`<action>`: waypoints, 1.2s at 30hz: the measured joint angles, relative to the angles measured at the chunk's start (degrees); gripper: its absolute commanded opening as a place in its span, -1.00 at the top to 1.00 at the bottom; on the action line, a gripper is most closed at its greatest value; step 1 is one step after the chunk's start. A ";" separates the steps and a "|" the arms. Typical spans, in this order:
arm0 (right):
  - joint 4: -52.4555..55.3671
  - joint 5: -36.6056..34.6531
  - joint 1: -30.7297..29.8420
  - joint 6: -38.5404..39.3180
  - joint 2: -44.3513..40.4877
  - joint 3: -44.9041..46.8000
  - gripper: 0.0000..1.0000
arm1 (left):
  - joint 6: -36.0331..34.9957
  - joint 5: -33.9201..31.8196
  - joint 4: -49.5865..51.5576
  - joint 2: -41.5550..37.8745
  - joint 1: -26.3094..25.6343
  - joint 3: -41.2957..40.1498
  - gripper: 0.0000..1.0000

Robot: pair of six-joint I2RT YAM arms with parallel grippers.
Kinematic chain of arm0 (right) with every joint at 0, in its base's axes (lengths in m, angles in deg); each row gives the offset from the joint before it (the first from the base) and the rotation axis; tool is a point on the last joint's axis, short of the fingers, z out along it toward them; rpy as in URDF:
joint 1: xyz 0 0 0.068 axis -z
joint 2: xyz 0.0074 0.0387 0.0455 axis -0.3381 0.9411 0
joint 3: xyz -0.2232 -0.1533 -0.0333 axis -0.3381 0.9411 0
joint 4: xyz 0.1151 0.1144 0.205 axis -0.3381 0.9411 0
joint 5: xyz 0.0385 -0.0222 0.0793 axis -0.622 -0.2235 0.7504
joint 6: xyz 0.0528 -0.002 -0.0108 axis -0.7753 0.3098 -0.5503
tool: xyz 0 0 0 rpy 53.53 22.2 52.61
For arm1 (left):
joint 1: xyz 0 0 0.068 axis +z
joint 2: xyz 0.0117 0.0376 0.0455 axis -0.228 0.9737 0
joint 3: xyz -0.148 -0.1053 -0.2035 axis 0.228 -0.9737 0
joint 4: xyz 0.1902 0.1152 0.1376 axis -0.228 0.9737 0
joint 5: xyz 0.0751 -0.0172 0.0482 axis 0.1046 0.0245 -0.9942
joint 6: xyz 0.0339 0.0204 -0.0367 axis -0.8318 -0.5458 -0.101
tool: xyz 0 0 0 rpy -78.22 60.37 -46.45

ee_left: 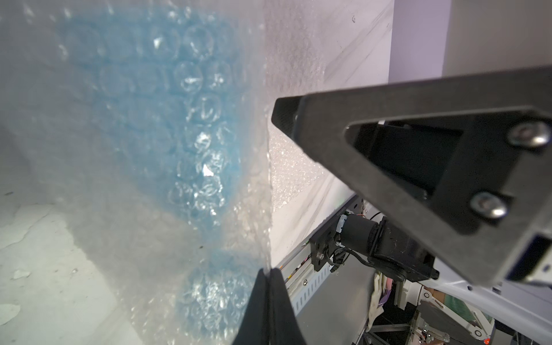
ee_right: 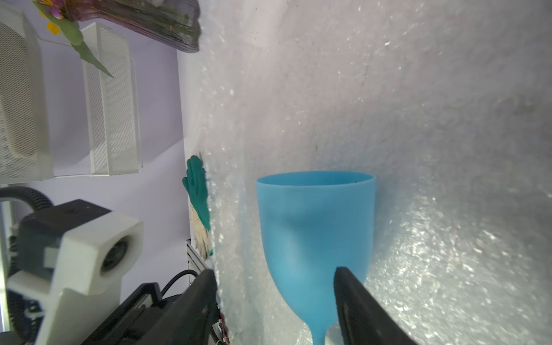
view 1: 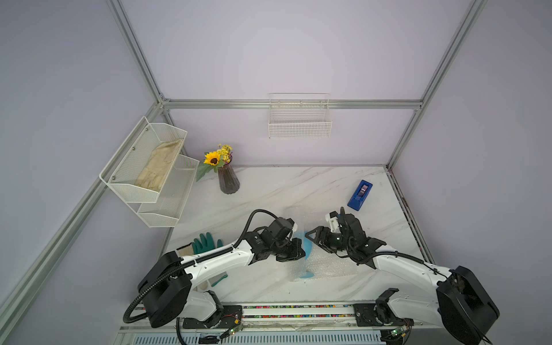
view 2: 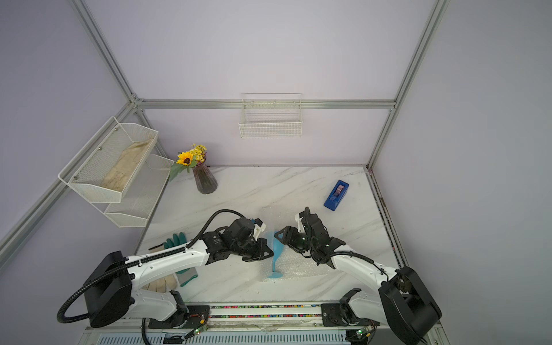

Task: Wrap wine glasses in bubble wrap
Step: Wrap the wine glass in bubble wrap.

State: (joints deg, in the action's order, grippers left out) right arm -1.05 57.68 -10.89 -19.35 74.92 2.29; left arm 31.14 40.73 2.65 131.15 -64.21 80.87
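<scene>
Left end effector (ee_left: 267, 273) pinched shut on bubble wrap (ee_left: 134, 209) edge, sheet raised against light-blue goblet (ee_right: 316, 227). Right end effector (ee_right: 273, 270) open, cup just ahead of its jaws. Goblet upright between both. Likely light, rigid, smooth, tippy: hold cup low; wrap limp, crinkly.

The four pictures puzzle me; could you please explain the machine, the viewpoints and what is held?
Two robot arms work on a marble table. Both top views look down from overhead; each wrist view rides on an arm. A blue goblet stands upright on a bubble wrap sheet. The left pincer is shut on the sheet's edge, holding it raised beside the goblet; the right pincer is open at the cup. A flower vase, tape dispenser and gloves share the table.
</scene>
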 measured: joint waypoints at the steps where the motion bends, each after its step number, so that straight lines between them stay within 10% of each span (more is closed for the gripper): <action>1: 0.00 0.26 0.50 0.00 -1.05 0.24 -0.33 | 0.35 0.00 -0.48 1.01 -0.35 0.61 1.00; 13: 4.96 -0.50 1.57 2.12 -2.97 0.37 -0.20 | 3.39 0.04 -5.57 9.35 -3.13 3.61 1.00; 29: 6.27 0.24 1.64 6.16 2.45 0.48 0.71 | 3.89 0.02 -8.46 13.00 -3.13 5.27 1.00; 36: 5.97 -0.39 1.64 6.67 2.62 1.07 1.00 | 2.40 -0.66 -5.64 13.62 -3.13 7.54 0.06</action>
State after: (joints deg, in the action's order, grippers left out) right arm 4.91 57.29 -9.25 -12.68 77.54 3.36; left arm 33.54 40.08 -2.99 144.77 -67.33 88.41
